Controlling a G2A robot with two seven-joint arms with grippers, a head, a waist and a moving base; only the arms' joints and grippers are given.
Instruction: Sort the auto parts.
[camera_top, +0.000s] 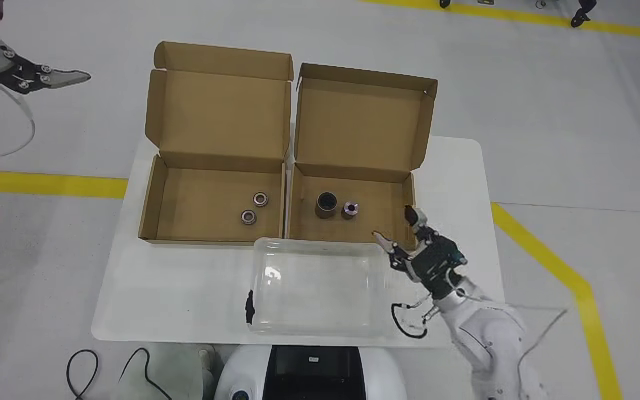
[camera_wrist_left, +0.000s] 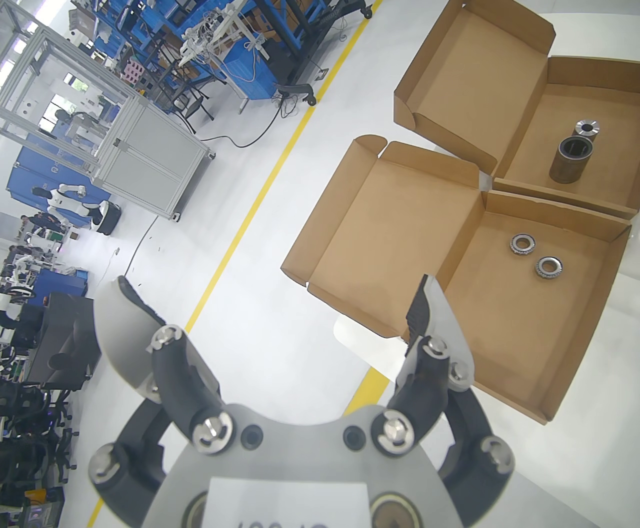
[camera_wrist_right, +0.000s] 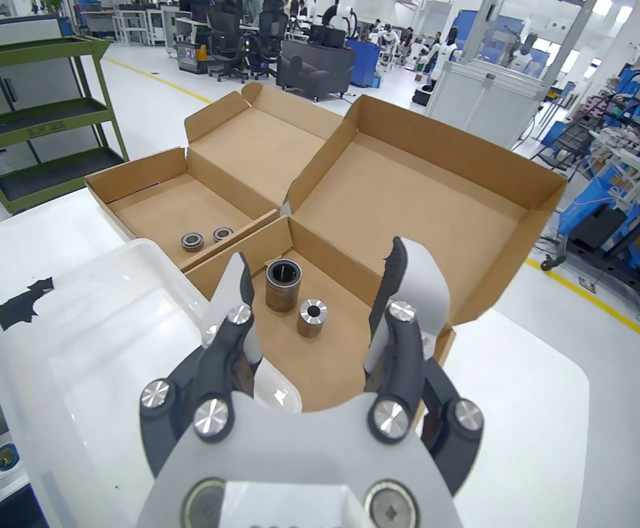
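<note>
Where the ring bearings lie: on the floor of the left box (camera_top: 195, 205), beyond the left end of the see-through tub (camera_top: 320, 290). The farther ring bearing (camera_top: 263, 198) and the nearer ring bearing (camera_top: 249, 215) both lie flat, close together but apart.
Dark sleeve (camera_top: 326, 205): stands upright with its bore facing up on the floor of the right box (camera_top: 375, 200), a little past the tub's far rim.
Silver bushing (camera_top: 349, 209): stands upright just beside the dark sleeve without touching it, on the side toward the tub's right end. It is shorter and narrower than the sleeve.
Left box: brown cardboard with its lid thrown back. It sits beyond the tub and reaches well out past the tub's left end, wall to wall with the right box.
Right box: the same kind, lid also back, standing straight beyond the tub's far rim.
Right gripper (camera_wrist_right: 318, 252): hovers just past the tub's far right corner, above the near right corner of the right box. Its fingers are spread, and in its wrist view the sleeve and bushing show in the gap between them.
Left gripper (camera_wrist_left: 271, 282): held well apart from the tub, out past the left box and off the table's far left, above the floor. Its fingers are spread wide.
Tub: rests at the near edge of the white table (camera_top: 455, 180), with a torn patch of black tape (camera_top: 248, 305) at its near left corner.
</note>
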